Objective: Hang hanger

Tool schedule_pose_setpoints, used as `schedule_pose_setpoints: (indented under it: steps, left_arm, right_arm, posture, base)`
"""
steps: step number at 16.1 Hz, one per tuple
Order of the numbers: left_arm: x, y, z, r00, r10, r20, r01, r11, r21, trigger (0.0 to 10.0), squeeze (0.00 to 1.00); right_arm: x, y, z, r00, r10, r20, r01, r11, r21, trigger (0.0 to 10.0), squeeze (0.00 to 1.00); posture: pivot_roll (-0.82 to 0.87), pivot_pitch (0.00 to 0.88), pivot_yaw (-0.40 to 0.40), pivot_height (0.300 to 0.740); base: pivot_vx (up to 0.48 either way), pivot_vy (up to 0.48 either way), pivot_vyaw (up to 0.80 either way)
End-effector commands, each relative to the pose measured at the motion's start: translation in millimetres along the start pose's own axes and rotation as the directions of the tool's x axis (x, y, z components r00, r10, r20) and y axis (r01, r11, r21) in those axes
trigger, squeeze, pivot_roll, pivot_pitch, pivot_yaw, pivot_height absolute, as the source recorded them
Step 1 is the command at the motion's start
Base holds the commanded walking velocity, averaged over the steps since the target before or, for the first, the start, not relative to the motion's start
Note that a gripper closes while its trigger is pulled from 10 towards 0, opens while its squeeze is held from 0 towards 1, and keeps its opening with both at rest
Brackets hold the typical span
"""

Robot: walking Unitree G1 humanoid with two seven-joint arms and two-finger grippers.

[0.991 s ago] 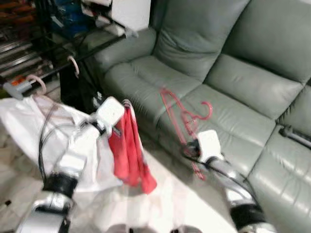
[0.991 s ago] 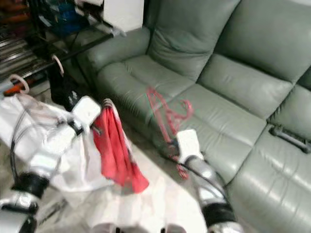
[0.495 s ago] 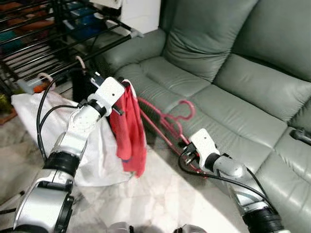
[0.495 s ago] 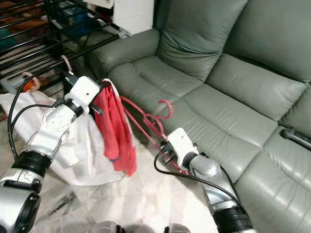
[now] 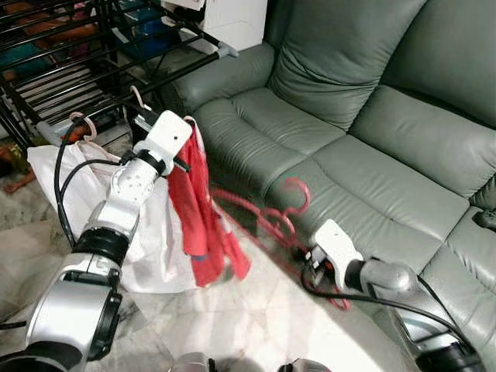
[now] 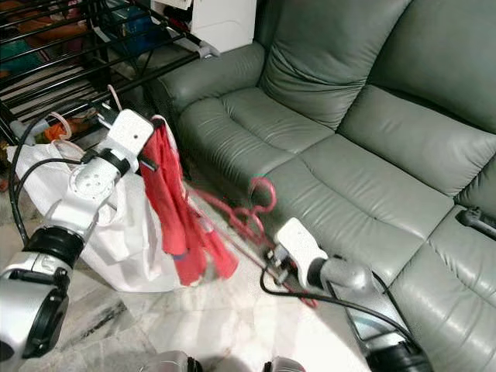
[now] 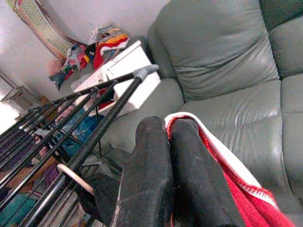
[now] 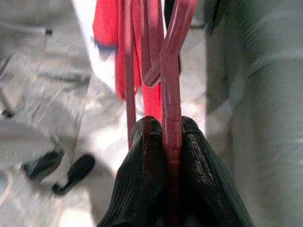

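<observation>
- The right gripper (image 8: 165,142), low in the right of the head views, has its black fingers pinched tight on the pink plastic hanger (image 5: 273,219), which slants up across the middle of the frame toward the grey leather sofa (image 5: 372,101).
- The left gripper (image 7: 165,142), at upper left, is clamped on the red towel (image 5: 203,217), held beside the black drying rack (image 5: 93,62).
- The grip sits at one end of the hanger, so I'd worry it could twist or slip when swung toward the rack.
- The hanging towel is close to the hanger; the hook (image 5: 294,190) might snag it.
- The white garment hanging on the rack could catch too.
</observation>
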State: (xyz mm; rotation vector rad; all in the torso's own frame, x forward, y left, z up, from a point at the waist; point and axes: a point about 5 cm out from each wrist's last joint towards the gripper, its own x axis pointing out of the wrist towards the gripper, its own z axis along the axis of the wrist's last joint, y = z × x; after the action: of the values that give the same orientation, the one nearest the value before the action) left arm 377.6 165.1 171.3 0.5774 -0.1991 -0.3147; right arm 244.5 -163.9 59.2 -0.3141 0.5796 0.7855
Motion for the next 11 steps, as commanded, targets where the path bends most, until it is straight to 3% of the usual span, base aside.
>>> schedule_pose_setpoints:
  steps: [1, 2, 3, 5, 9, 11]
  left_arm:
    - [2.7, 13.3, 8.5, 0.998, 0.041, 0.039, -0.041, 0.999, 0.008, 10.0, 0.00]
    - [2.2, 15.2, 7.7, 0.998, 0.047, 0.034, -0.048, 0.999, 0.011, 10.0, 0.00]
    - [0.5, 17.9, 6.9, 0.998, 0.034, 0.043, -0.032, 0.999, -0.041, 10.0, 0.00]
    - [-0.8, 10.6, 12.3, 0.994, -0.049, 0.102, 0.058, 0.994, -0.093, 10.0, 0.00]
    - [-4.5, -2.2, 12.9, 0.977, -0.166, 0.135, 0.177, 0.982, -0.071, 10.0, 0.00]
    - [-4.8, -9.3, 16.5, 0.965, -0.207, 0.160, 0.224, 0.970, -0.097, 10.0, 0.00]
  right_arm:
    - [-2.5, 2.1, 3.2, 0.999, 0.028, -0.016, -0.028, 0.999, -0.032, 10.0, 0.00]
    - [-3.3, 1.9, 0.9, 0.999, 0.031, -0.034, -0.032, 0.999, -0.042, 10.0, 0.00]
    - [-3.2, -5.9, -7.1, 0.997, -0.019, -0.073, 0.015, 0.998, -0.054, 10.0, 0.00]
    - [-0.8, -14.3, -6.9, 0.995, -0.080, -0.063, 0.078, 0.996, -0.043, 10.0, 0.00]
    - [1.0, -28.2, -3.5, 0.981, -0.188, -0.039, 0.186, 0.982, -0.034, 10.0, 0.00]
    - [2.5, -32.1, -1.4, 0.977, -0.215, -0.016, 0.215, 0.977, -0.013, 10.0, 0.00]
  posture:
    - [-0.03, 0.000, 0.043, 0.740]
    - [-0.03, 0.000, 0.043, 0.740]
    - [-0.03, 0.000, 0.044, 0.740]
    - [-0.03, 0.000, 0.044, 0.740]
    - [-0.02, 0.000, 0.042, 0.740]
    - [-0.02, 0.000, 0.041, 0.740]
  base:
    - [0.000, 0.000, 0.00]
    - [0.000, 0.000, 0.00]
    - [0.000, 0.000, 0.00]
    - [0.000, 0.000, 0.00]
    - [0.000, 0.000, 0.00]
    - [0.000, 0.000, 0.00]
